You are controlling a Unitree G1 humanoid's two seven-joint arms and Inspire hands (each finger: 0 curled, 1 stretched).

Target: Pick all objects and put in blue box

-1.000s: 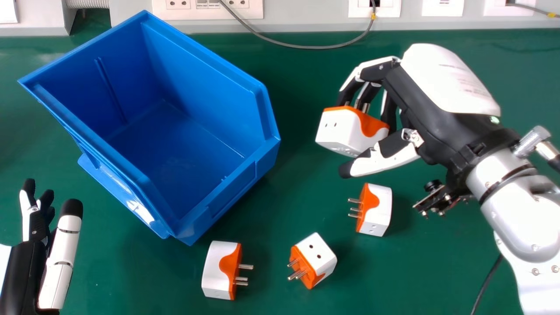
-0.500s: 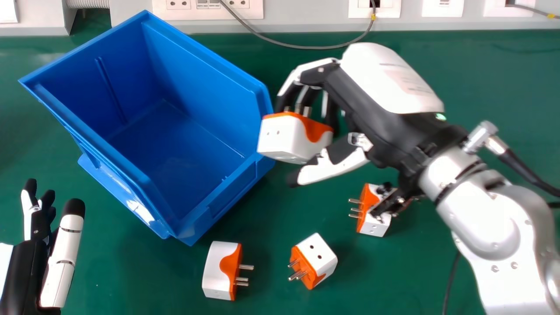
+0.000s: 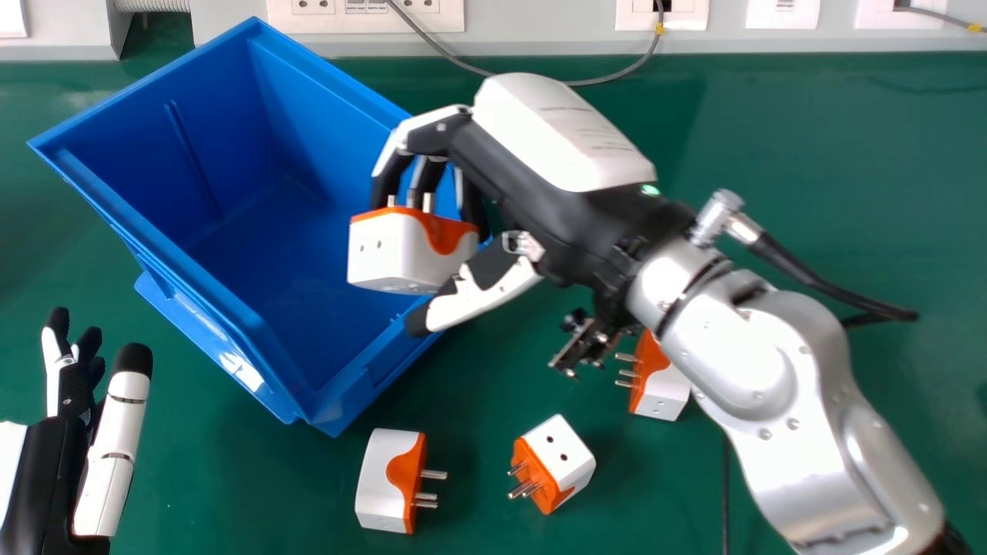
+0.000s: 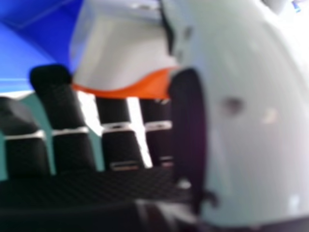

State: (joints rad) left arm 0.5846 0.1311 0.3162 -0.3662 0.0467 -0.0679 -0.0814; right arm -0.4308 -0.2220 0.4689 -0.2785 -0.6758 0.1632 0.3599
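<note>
My right fingers point(image 3: 395, 171) grip a boxy white-and-orange plug adapter point(image 3: 402, 250); the open blue plastic box point(image 3: 324, 116) lies below and left of them. My left fingers point(image 3: 54, 364) are open.

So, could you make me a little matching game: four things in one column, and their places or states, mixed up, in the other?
Things:
1. Right hand
2. Left hand
3. Blue box
4. Leftmost loose plug adapter

Places or states:
A. open-topped, partly behind an arm's hand in the head view
B. lying on the green table, prongs toward the view's right
C. holding a white-and-orange adapter
D. at the head view's lower left, holding nothing

Pairs: 1-C, 2-D, 3-A, 4-B
</note>
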